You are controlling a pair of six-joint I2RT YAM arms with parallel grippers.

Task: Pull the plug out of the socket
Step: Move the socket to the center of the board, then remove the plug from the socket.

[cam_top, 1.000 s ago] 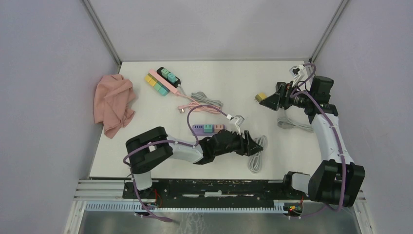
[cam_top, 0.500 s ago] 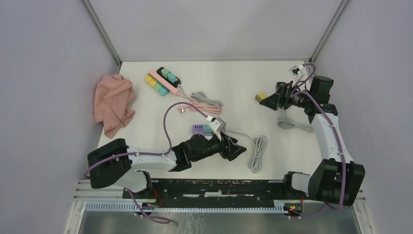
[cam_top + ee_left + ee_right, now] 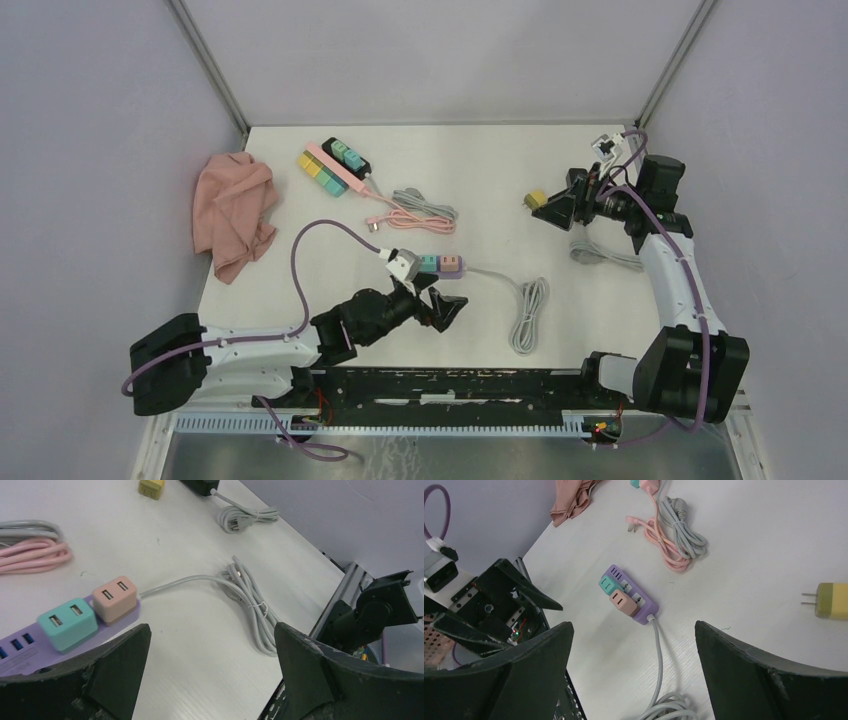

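The purple socket strip (image 3: 430,264) lies in the middle of the table with a teal plug (image 3: 67,622) and a pink plug (image 3: 115,597) seated in it. My left gripper (image 3: 437,298) hovers just in front of the strip, open and empty; in the left wrist view the left gripper (image 3: 212,675) has table and the strip's grey cable between its fingers. A loose yellow plug (image 3: 537,200) lies on the table at the right. My right gripper (image 3: 552,208) stands open and empty beside it. From the right wrist the strip (image 3: 629,600) and the yellow plug (image 3: 831,600) both show.
The strip's grey cable ends in a coil (image 3: 527,315) to its right. A second strip with plugs (image 3: 335,165) and pink and grey cable coils (image 3: 420,210) lie at the back. A pink cloth (image 3: 235,210) sits far left. Another grey cable (image 3: 600,250) lies by the right arm.
My left arm has swung left, away from the grey coil, to just in front of the strip, and its jaws have widened. The right arm has not moved.
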